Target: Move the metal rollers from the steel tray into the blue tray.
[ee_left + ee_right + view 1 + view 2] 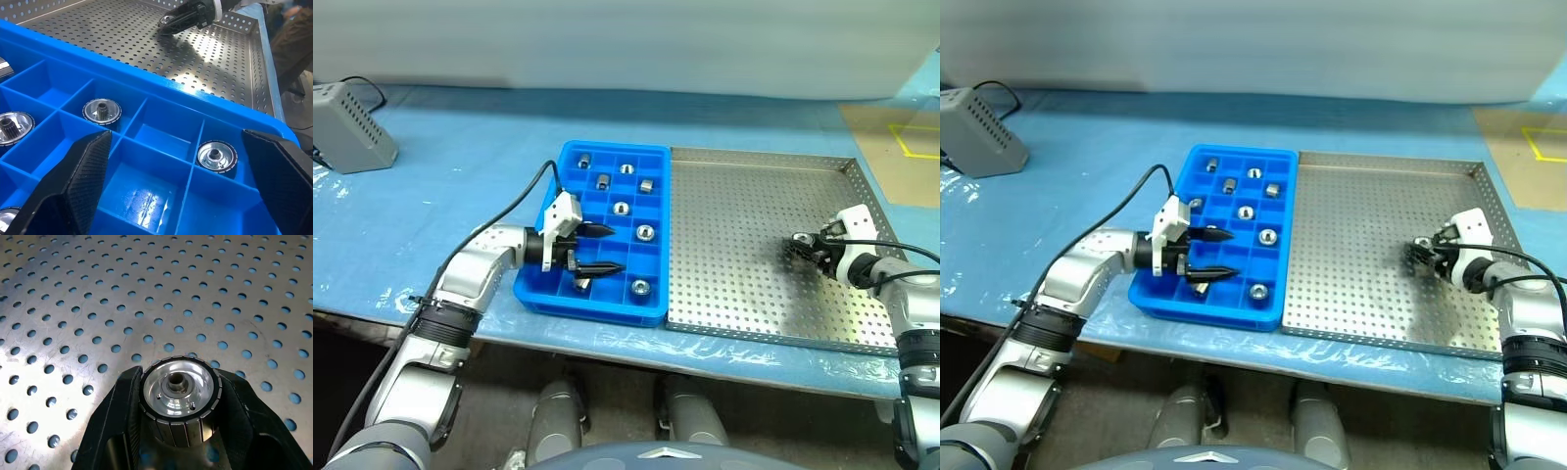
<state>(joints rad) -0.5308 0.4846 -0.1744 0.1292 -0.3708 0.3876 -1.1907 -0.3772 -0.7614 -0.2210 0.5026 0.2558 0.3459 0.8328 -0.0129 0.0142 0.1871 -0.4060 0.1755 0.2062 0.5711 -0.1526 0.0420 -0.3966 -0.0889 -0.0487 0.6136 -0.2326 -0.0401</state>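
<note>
Left eye view: a blue tray (570,211) and a steel tray (744,284) are set side by side, touching, on a table (460,157) covered in blue. Seen from the steel tray's centre, the blue tray lies at 9 o'clock.

Rollers (645,233) are seen in several compartments of the blue tray, one to a cell; in the left wrist view two (101,110) lie with an empty cell between them near the rim that adjoins the steel tray.

The left gripper (596,249) is held over the near part of the blue tray, pointing toward 3 o'clock, its fingers (80,183) spread wide and empty.

The right gripper (800,247) is placed low over the steel tray's perforated floor, at 3 o'clock from its centre. In the right wrist view its fingers (115,421) are pinched on one roller (179,394), gripped by its ribbed sides with its holed face turned outward. Whether this roller rests on the floor cannot be told.

A grey box (347,127) with a cable stands on the table at 10 o'clock from the blue tray, well apart.
</note>
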